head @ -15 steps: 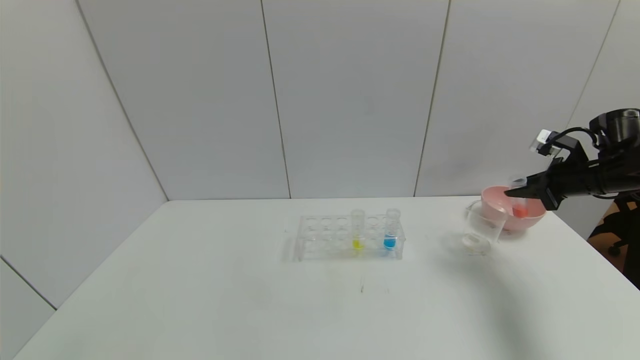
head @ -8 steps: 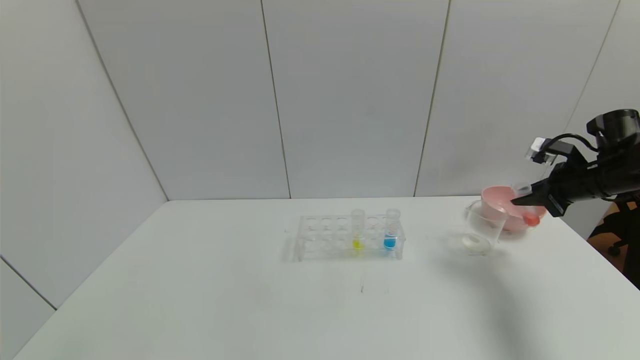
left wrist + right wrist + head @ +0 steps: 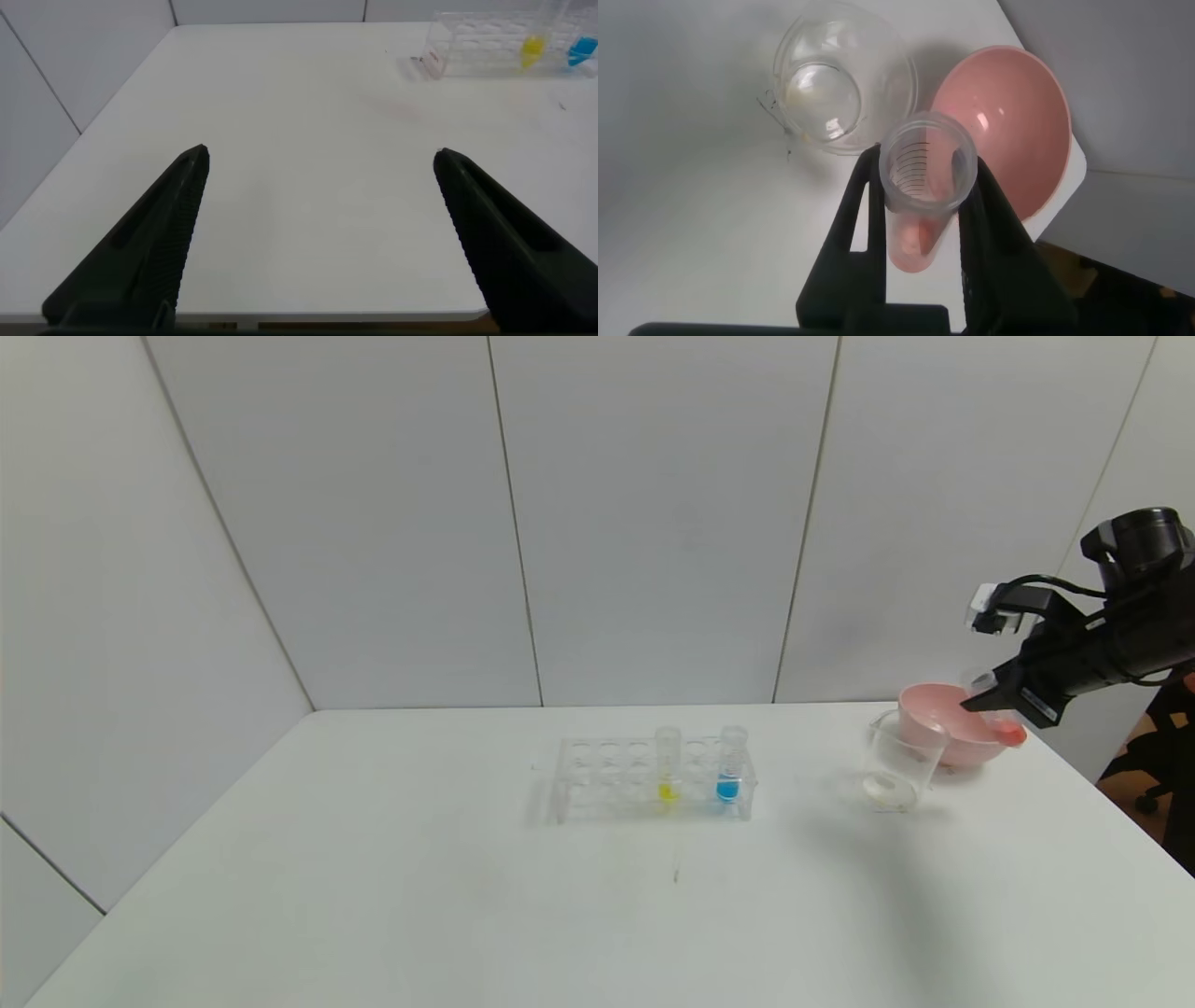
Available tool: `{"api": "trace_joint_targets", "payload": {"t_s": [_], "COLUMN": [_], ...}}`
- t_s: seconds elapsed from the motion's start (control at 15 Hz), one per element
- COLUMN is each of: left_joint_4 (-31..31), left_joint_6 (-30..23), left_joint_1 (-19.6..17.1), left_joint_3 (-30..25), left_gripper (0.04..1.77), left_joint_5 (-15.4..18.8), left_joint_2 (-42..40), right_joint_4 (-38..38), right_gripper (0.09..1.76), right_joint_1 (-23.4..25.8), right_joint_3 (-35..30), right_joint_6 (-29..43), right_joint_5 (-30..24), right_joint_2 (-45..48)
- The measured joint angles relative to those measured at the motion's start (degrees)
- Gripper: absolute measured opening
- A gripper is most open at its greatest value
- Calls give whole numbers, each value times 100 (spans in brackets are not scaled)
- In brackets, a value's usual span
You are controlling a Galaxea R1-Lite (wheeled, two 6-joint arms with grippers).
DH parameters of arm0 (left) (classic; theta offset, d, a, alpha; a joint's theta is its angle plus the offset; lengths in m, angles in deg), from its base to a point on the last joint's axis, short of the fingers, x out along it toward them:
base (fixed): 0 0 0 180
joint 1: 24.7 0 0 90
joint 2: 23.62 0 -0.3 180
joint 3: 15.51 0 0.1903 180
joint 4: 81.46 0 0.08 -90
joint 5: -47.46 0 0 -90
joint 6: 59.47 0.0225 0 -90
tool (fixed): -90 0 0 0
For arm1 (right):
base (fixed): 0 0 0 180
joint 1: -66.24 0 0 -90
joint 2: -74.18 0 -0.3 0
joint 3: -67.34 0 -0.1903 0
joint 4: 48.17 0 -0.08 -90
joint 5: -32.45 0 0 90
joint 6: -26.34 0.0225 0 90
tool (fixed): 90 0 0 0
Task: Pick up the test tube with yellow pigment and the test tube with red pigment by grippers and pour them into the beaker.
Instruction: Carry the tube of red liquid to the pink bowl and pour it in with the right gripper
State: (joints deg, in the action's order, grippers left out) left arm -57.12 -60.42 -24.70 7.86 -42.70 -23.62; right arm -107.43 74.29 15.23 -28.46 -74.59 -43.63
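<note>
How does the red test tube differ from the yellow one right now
The test tube with red pigment is clamped in the right gripper and held tilted in the air over the pink bowl, beside the beaker. The test tube with yellow pigment stands upright in the clear rack, next to a blue tube, with no gripper on it. Both are small clear tubes with a little colored liquid at the tip.

The red-pigment tube [image 3: 1001, 721] hangs tilted in the air, right of the clear beaker [image 3: 899, 763]. The yellow-pigment tube [image 3: 667, 767] stands upright, well left.
</note>
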Motion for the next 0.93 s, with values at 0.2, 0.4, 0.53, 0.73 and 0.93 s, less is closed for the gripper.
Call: {"api": "trace_joint_targets", "payload": {"t_s": [0.2, 0.4, 0.53, 0.73, 0.93], "left_joint_4": [0, 0, 0, 0, 0], "left_joint_6": [0, 0, 0, 2, 0], "left_joint_1": [0, 0, 0, 0, 0], "left_joint_3": [0, 0, 0, 0, 0], "left_gripper": [172, 172, 172, 172, 172], "left_joint_5": [0, 0, 0, 0, 0], "left_joint_2": [0, 0, 0, 0, 0], "right_joint_4": [-783, -934, -918, -903, -936], "right_gripper": [51, 51, 51, 51, 51], "right_joint_1": [-188, -375, -477, -581, -697], "right_joint_3": [628, 912, 945, 956, 967], "right_joint_6": [11, 15, 13, 15, -9], "right_joint_5": [479, 1106, 1407, 1546, 1731], "right_joint_2": [-83, -178, -221, -283, -339]}}
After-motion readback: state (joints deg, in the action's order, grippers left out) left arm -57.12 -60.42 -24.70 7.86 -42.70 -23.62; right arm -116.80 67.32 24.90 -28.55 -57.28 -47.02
